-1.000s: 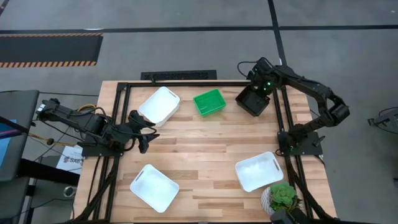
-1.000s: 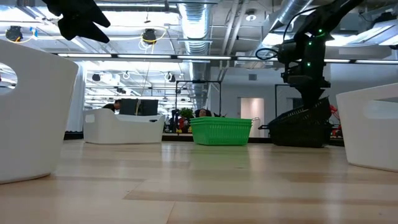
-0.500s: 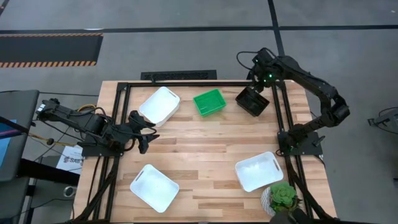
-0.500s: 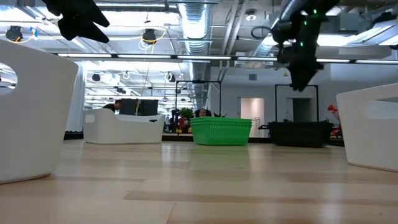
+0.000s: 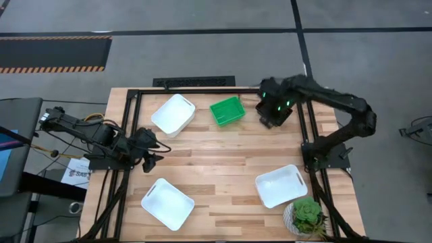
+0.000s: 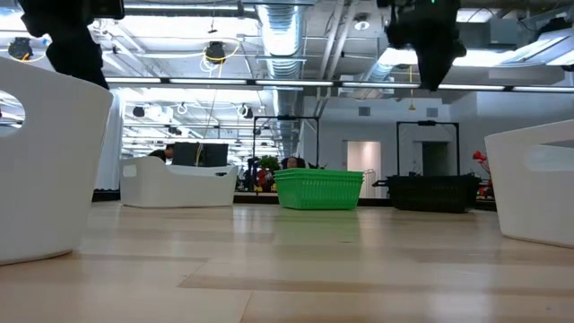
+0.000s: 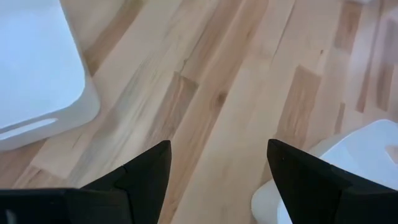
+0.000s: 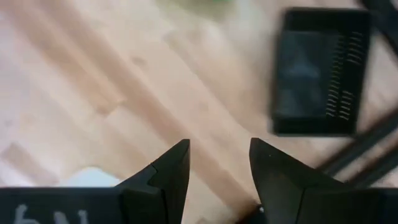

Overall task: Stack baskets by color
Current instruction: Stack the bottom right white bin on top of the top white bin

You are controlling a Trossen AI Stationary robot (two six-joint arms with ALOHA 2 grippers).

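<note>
A black basket (image 8: 317, 71) with slotted walls rests flat on the table at the far right (image 6: 432, 192). A green basket (image 5: 227, 111) stands to its left. Three white baskets stand at the far left (image 5: 173, 115), near left (image 5: 167, 203) and near right (image 5: 281, 185). My right gripper (image 8: 219, 163) hangs open high above the table (image 6: 429, 49), beside the black basket, with nothing between its fingers. My left gripper (image 7: 216, 171) is open over bare wood between the two left white baskets (image 5: 149, 160), pointing steeply down.
A potted plant (image 5: 307, 214) stands at the near right corner. A black metal frame (image 5: 202, 90) runs along the table's edges. Bare wood lies across the table's middle (image 5: 223, 155).
My right gripper has opened and let go of the black basket, which was tilted and now sits flat on the table. The gripper has risen and swung toward the table's near side. My left gripper has tipped further downward.
</note>
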